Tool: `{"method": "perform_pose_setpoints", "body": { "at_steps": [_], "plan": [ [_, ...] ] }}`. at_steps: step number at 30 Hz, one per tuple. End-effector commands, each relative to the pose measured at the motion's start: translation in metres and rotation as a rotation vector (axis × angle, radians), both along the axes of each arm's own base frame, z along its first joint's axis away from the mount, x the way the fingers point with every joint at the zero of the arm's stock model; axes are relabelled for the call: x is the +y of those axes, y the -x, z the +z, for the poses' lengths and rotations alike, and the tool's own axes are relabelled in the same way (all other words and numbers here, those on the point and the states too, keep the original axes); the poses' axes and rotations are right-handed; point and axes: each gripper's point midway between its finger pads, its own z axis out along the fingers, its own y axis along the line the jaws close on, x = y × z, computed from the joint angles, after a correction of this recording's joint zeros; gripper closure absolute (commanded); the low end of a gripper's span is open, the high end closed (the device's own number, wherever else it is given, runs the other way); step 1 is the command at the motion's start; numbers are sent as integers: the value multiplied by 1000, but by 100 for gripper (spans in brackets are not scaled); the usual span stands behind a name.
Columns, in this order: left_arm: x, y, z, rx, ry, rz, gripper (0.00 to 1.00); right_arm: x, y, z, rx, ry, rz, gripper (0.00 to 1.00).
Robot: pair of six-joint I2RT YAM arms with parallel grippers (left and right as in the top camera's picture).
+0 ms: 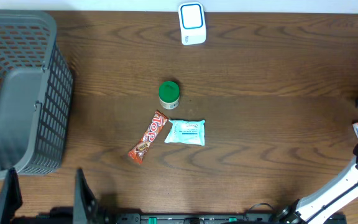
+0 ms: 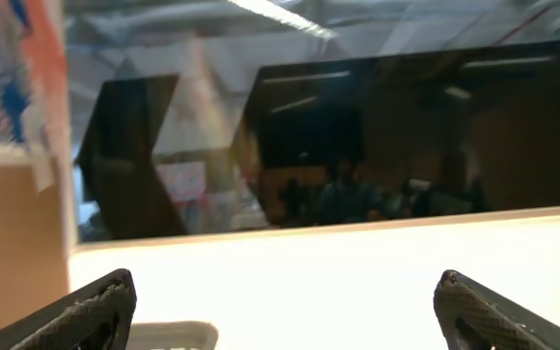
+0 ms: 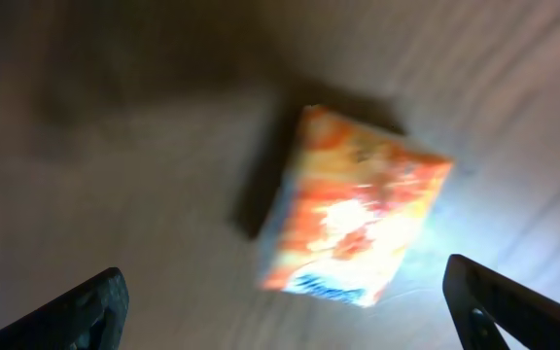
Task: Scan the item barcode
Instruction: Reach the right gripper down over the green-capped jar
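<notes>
Item: orange-and-white printed packet (image 3: 353, 209), flat on dark wooden surface (image 1: 272, 124), far right of white-and-blue barcode scanner (image 1: 192, 23).
Right gripper (image 3: 285, 316): fully spread, empty; packet directly below, long axis crossing the closing line.
Left gripper (image 2: 285, 311): spread wide, empty, farther off.

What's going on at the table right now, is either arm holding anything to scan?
Nothing is held. The right end effector hangs open above an orange packet lying on the table beside the right arm; that view is blurred. The left end effector is open too, pointing out at the room. A candy bar, a pale blue packet and a green-lidded jar lie mid-table. The scanner sits at the far edge, with a grey basket on the left.
</notes>
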Motion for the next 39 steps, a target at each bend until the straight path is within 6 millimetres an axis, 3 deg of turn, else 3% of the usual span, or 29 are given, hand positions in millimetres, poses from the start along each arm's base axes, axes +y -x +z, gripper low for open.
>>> {"method": "perform_pose_setpoints", "body": {
  "at_steps": [1,4,9,12,15,19,22,26,29,33,39],
  "plan": [
    [16,-7,-6,-4,30,83,2,24,-38,37,-162,-38,104,1],
    [23,-22,-18,15,44,108,2,46,-53,60,-203,-17,171,1],
    [58,-46,-42,15,176,246,2,97,-78,111,-290,32,299,1],
    [69,-59,-55,-7,251,264,2,147,-93,139,-363,11,407,1],
    [73,-77,-76,-4,277,263,2,213,-102,155,-417,-82,538,1],
    [77,-104,-120,66,315,256,2,302,-104,157,-431,-243,709,1],
    [79,-117,-148,113,359,245,2,353,-97,151,-394,-276,839,1],
    [80,-125,-169,145,401,235,2,414,-88,149,-377,-295,989,1],
    [85,-129,-183,171,413,263,2,451,-86,150,-391,-255,1092,1],
    [107,-128,-211,180,536,367,2,498,-87,152,-435,-171,1199,1],
    [112,-133,-243,223,613,382,2,536,-79,154,-455,-52,1214,1]
  ]
}}
